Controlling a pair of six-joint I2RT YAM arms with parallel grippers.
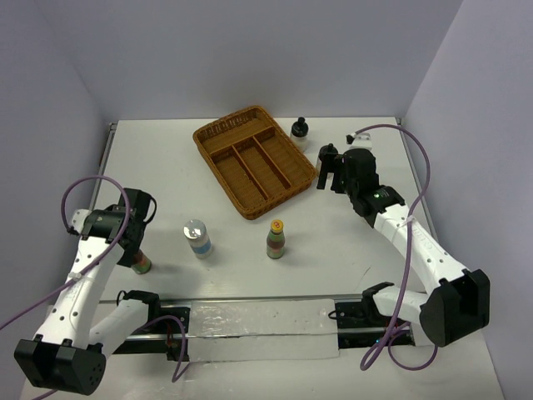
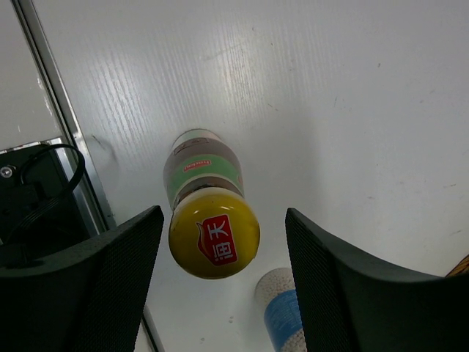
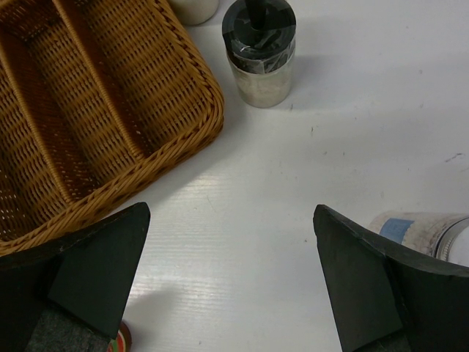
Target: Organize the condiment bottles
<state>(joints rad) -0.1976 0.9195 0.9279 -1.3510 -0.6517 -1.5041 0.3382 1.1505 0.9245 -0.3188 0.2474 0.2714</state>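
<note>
A slim yellow-capped bottle [image 2: 214, 233] with a red-green label stands at the table's left [image 1: 141, 265]. My left gripper [image 2: 220, 293] is open above it, one finger on each side of the cap, not touching [image 1: 133, 237]. A white blue-labelled bottle [image 1: 197, 237] and a second yellow-capped bottle [image 1: 276, 239] stand mid-table. A squat black-capped bottle [image 3: 260, 51] stands by the basket's far right corner [image 1: 300, 131]. My right gripper [image 3: 231, 286] is open and empty over bare table right of the basket [image 1: 327, 169]. Another blue-labelled, silver-capped bottle [image 3: 418, 233] stands at its right.
A wicker basket [image 1: 254, 158] with three long slots and a cross slot sits at the back middle [image 3: 88, 110]. A pale bottle's base [image 3: 194, 7] shows behind the black-capped one. A metal rail [image 1: 250, 321] runs along the near edge. Walls close the table in.
</note>
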